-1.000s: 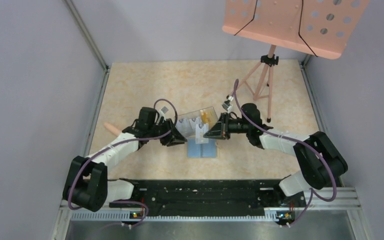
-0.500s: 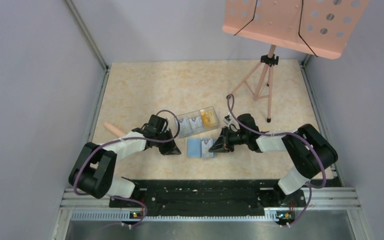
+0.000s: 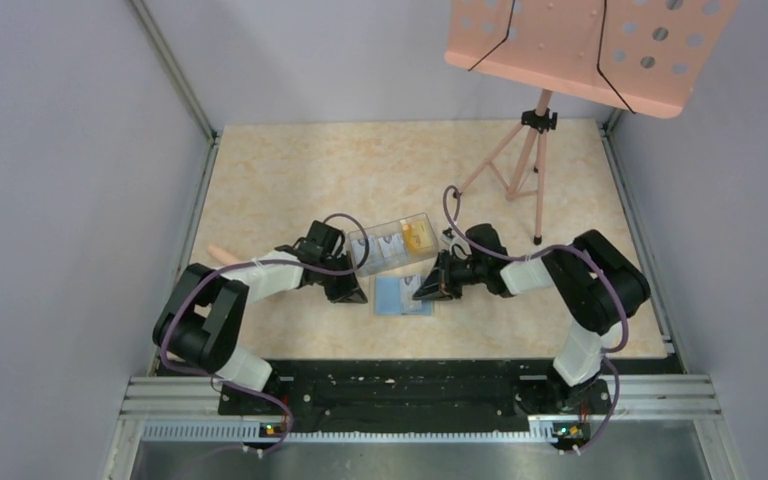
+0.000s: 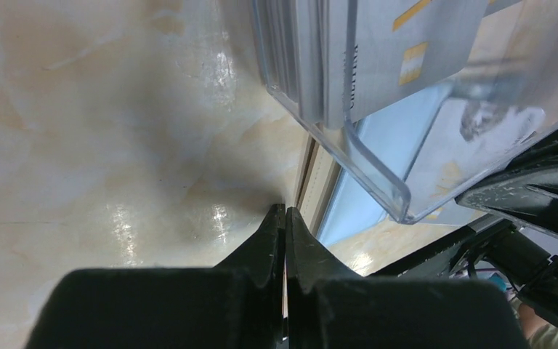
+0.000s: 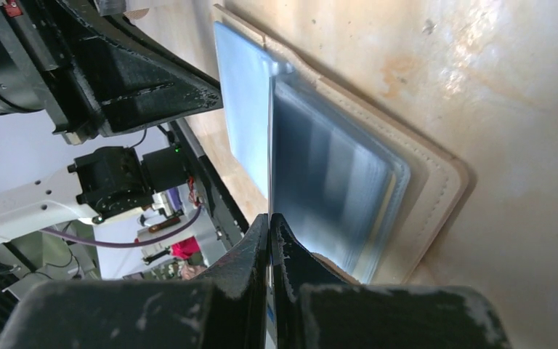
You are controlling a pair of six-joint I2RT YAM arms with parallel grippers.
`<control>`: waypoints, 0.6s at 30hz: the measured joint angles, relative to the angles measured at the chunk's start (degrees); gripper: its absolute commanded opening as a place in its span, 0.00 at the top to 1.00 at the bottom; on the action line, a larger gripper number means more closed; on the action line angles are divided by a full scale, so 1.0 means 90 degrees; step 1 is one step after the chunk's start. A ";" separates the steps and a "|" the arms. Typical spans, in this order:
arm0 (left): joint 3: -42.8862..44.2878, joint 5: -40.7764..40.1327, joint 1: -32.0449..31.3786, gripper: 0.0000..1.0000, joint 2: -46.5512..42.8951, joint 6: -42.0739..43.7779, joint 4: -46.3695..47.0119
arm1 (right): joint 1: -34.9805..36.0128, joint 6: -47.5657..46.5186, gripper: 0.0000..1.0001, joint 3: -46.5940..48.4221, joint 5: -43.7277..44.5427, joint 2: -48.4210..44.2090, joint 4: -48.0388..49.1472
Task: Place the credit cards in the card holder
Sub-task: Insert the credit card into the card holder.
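The card holder [image 3: 401,299] lies open on the table, light blue inside with a tan rim [image 5: 436,185]. My right gripper [image 3: 423,290] [image 5: 269,217] is shut on a credit card [image 5: 269,145]. The card shows edge-on and stands over the holder's blue pockets. At the holder's left edge [image 4: 312,182] my left gripper [image 3: 357,294] [image 4: 285,212] is shut with nothing visible between its fingers. More credit cards, white [image 3: 378,247] and yellow-orange [image 3: 418,237], stand in the clear plastic box [image 3: 393,243] [image 4: 334,109] just behind the holder.
A pink music stand [image 3: 580,45] on a tripod [image 3: 520,160] stands at the back right. A pinkish stick [image 3: 222,255] lies by the left wall. Grey walls close in both sides, and a black rail [image 3: 400,385] runs along the near edge.
Both grippers have come away from the clear box, down to the card holder. The left one has shut and moved to the holder's left edge. The box has stayed flat.
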 measured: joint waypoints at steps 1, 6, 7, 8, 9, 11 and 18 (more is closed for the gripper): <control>0.0017 0.0007 -0.0002 1.00 0.0017 0.0012 -0.0002 | 0.0000 -0.0012 1.00 0.0017 0.0002 0.0053 0.0010; 0.0124 0.0083 -0.0017 1.00 0.0146 0.0056 -0.0005 | 0.0000 -0.0100 1.00 0.0032 -0.0012 0.0265 0.0151; 0.0151 0.0104 -0.0017 1.00 0.0175 0.0063 -0.0007 | 0.0000 -0.0102 1.00 0.0041 -0.0027 0.0296 0.0170; 0.0180 0.0131 -0.0022 1.00 0.0214 0.0075 0.0000 | 0.0002 -0.0104 1.00 0.0053 -0.0039 0.0328 0.0197; 0.0194 0.0146 -0.0024 1.00 0.0236 0.0087 -0.0002 | 0.0007 -0.0104 1.00 0.0056 -0.0046 0.0362 0.0265; 0.0209 0.0165 -0.0032 1.00 0.0257 0.0102 -0.0002 | 0.0046 -0.0104 1.00 0.0056 -0.0061 0.0418 0.0369; 0.0250 0.0185 -0.0083 1.00 0.0306 0.0168 0.0002 | 0.0102 -0.0068 1.00 0.0083 -0.0070 0.0610 0.0656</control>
